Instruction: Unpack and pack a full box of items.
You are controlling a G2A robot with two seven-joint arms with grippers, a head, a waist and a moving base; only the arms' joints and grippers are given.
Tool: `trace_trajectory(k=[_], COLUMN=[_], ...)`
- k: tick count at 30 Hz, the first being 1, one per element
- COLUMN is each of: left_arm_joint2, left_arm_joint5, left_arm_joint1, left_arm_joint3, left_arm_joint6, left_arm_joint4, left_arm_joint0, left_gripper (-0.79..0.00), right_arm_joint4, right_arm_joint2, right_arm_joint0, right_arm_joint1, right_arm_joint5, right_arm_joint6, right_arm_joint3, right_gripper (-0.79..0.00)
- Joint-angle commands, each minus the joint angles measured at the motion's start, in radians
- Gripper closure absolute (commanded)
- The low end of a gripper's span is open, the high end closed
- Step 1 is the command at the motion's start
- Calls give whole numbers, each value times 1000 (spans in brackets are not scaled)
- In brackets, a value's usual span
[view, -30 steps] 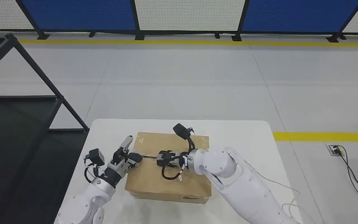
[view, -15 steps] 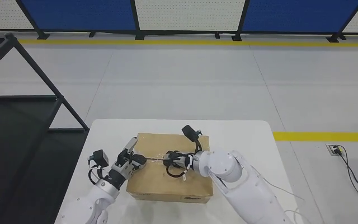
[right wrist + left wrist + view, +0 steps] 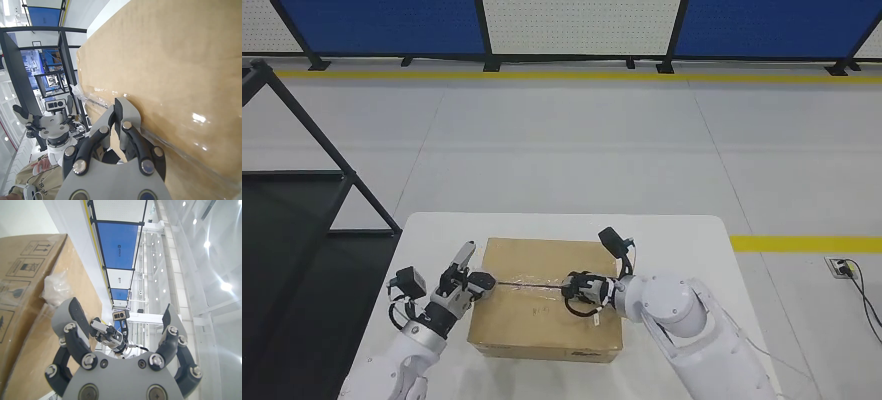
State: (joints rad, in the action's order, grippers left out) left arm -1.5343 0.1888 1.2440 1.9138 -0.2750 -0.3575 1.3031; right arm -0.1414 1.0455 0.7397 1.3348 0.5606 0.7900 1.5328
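Sitting on the white desk (image 3: 682, 240), the brown cardboard box (image 3: 542, 320) is closed, and clear tape (image 3: 170, 121) runs along the middle seam of its lid. From above, the left pincer (image 3: 474, 268) stands at the left end of the box and the right pincer (image 3: 574, 290) lies on the lid, over the seam. The left wrist view adds more: the left pincer (image 3: 122, 306) is spread wide and holds nothing. It is near the upper edge of the box, beside a crumpled wad of tape (image 3: 54, 289), and printed handling marks (image 3: 24, 266) cover the side of the box. The right wrist view shows the right pincer (image 3: 117, 106) with its fingers pressed together on the tape line; I cannot tell whether tape is caught between them.
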Motion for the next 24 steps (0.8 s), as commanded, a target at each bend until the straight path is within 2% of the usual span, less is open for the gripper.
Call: trace_trajectory(k=[1,8,17,24], left_arm_joint2=[-16,-74,-148,-214], left_arm_joint5=[-7,-25,-40,-102], left_arm_joint1=[0,-4,-9,-9], left_arm_joint3=[20,79,110,170], left_arm_joint6=[6,24,33,46], left_arm_joint4=[-14,-30,-29,-51], left_arm_joint0=[10,47,96,178], left_gripper=[-785,-785,-785,-785], right_arm_joint4=[-4,-25,-42,0], right_arm_joint2=[17,72,130,100], right_arm_joint0=[13,62,116,73], right_arm_joint1=[-5,-23,-43,-32], right_arm_joint5=[12,49,71,-24], right_arm_joint6=[2,3,3,-59], right_arm_joint3=[12,66,154,209], right_gripper=[0,0,0,0])
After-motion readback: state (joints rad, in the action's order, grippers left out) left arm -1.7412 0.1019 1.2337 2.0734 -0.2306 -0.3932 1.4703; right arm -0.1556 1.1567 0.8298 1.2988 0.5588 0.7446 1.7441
